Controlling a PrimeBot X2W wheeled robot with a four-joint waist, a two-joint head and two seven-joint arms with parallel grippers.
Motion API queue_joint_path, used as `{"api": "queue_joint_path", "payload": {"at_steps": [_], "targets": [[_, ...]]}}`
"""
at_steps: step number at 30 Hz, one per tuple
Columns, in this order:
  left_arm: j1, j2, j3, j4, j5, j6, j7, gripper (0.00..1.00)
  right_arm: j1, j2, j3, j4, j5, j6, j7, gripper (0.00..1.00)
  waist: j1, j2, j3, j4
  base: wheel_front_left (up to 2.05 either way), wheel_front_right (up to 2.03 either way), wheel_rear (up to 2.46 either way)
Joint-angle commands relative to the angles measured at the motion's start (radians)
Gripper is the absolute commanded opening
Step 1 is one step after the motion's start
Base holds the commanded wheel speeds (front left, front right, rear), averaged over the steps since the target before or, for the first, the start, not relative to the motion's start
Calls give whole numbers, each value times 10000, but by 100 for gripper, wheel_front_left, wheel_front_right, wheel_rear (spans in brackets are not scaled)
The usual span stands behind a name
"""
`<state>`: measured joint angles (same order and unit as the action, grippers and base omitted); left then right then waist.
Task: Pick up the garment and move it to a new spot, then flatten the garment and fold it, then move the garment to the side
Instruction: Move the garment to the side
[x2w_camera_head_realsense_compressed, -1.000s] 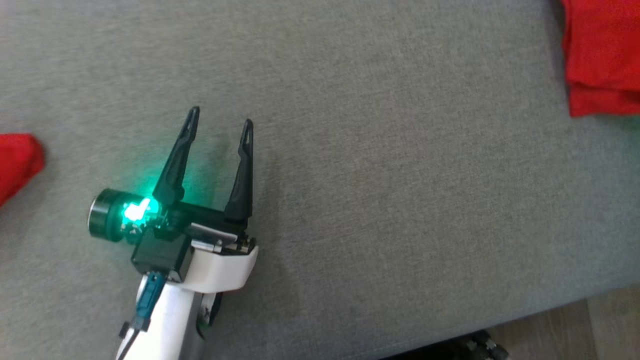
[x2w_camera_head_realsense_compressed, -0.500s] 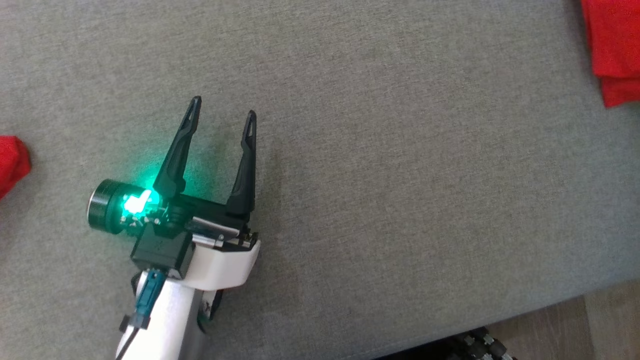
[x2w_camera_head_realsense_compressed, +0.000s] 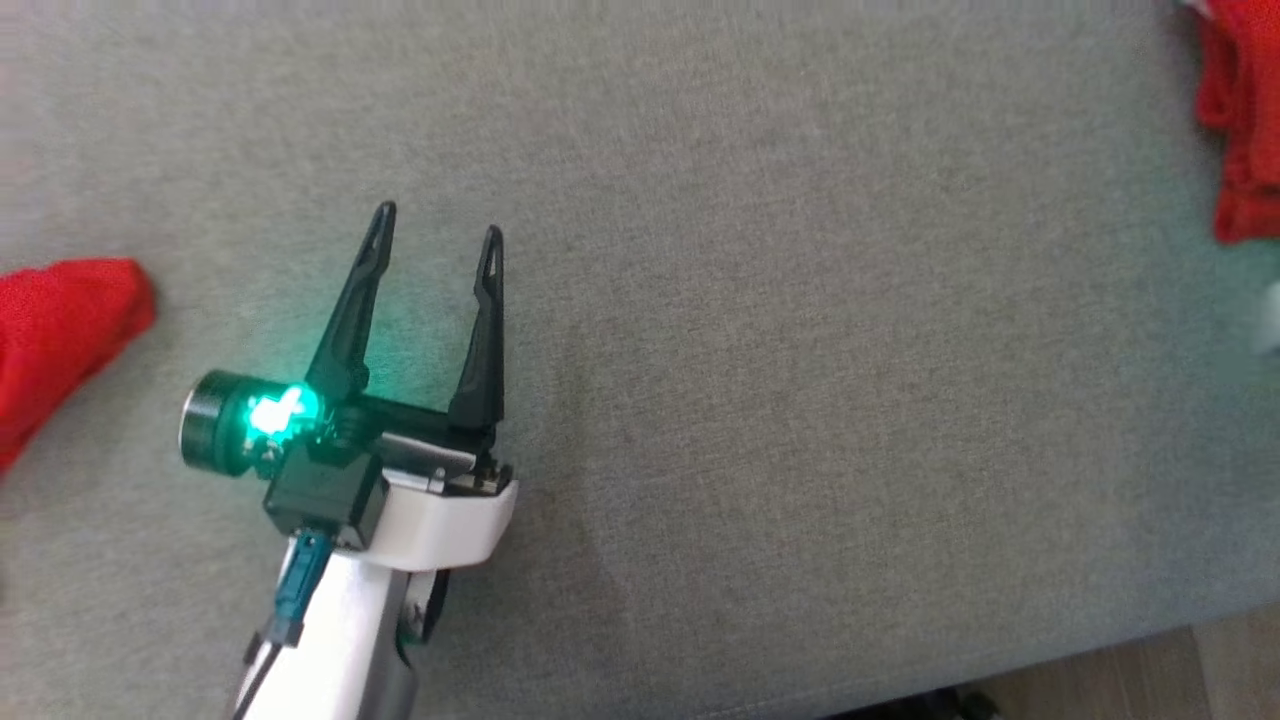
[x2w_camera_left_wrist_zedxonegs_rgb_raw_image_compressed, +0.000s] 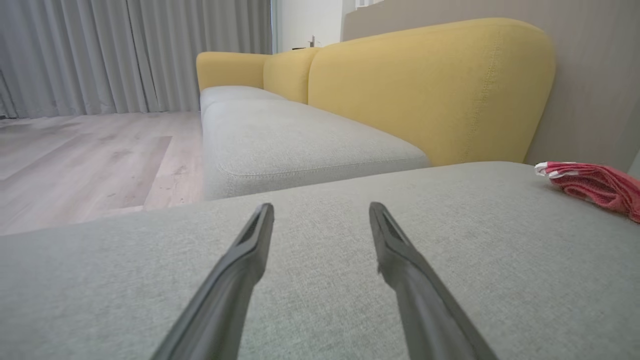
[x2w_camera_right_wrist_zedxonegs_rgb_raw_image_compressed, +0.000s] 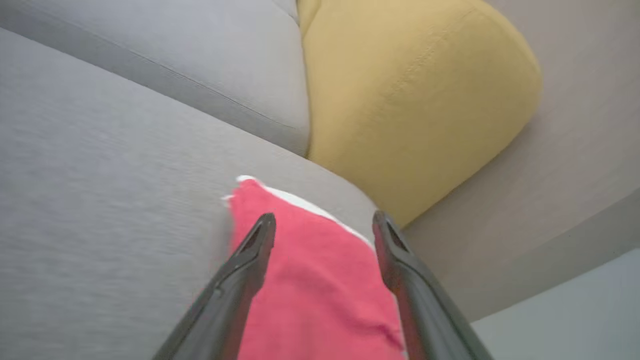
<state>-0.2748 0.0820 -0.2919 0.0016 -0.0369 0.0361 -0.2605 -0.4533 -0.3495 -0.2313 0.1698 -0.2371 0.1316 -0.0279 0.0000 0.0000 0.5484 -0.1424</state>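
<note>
Garment (x2w_camera_right_wrist_zedxonegs_rgb_raw_image_compressed: 320, 295) lies between the spread right fingers (x2w_camera_right_wrist_zedxonegs_rgb_raw_image_compressed: 247, 260); left fingers (x2w_camera_head_realsense_compressed: 483, 340) spread, well away.

On my head feed, the left gripper (x2w_camera_head_realsense_compressed: 438, 222) has two long, tapering matte-black fingers (x2w_camera_head_realsense_compressed: 350, 310) on a black crossbar. Beside it, a dark cylinder (x2w_camera_head_realsense_compressed: 212, 437) glows green. Behind them are a black block (x2w_camera_head_realsense_compressed: 325, 497), a glossy white forearm shell (x2w_camera_head_realsense_compressed: 445, 530) and a teal plug (x2w_camera_head_realsense_compressed: 300, 590), apparently with a thin cable. The right gripper (x2w_camera_right_wrist_zedxonegs_rgb_raw_image_compressed: 324, 217) has dark grey fingers, slotted near the tips.
</note>
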Motion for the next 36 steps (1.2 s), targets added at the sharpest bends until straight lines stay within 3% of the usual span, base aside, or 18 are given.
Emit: {"api": "queue_joint_path", "payload": {"at_steps": [1, 7, 11, 19, 26, 36], "targets": [[290, -64, 279, -220, -99, 99, -13, 100, 479, 275, 326, -263, 192, -9, -395, 100, 0, 0, -601, 264, 0, 0, 0], [918, -208, 359, 85, -460, 265, -13, 100, 1393, 1872, 1665, 726, 1165, -9, -1829, 100, 0, 0, -1894, 708, 0, 0, 0], [1394, -262, 457, 377, -632, 410, -13, 100, 2008, 2397, 2534, 1531, 2137, -9, -2280, 100, 0, 0, -2792, 1064, 0, 0, 0], [2403, -305, 704, 762, -852, 514, -13, 100, 3456, 2801, 3266, 371, 3488, -9, -2335, 100, 0, 0, -4474, 1457, 0, 0, 0], [3232, -314, 749, 1001, -885, 460, -13, 100, 5094, 2934, 3146, -521, 3404, -9, -2337, 100, 0, 0, -5717, 1607, 0, 0, 0], [3615, -316, 1001, 1221, -797, 837, -13, 100, 5593, 2983, 3133, -418, 3239, -9, -2338, 100, 0, 0, -6255, 1607, 0, 0, 0]]}}
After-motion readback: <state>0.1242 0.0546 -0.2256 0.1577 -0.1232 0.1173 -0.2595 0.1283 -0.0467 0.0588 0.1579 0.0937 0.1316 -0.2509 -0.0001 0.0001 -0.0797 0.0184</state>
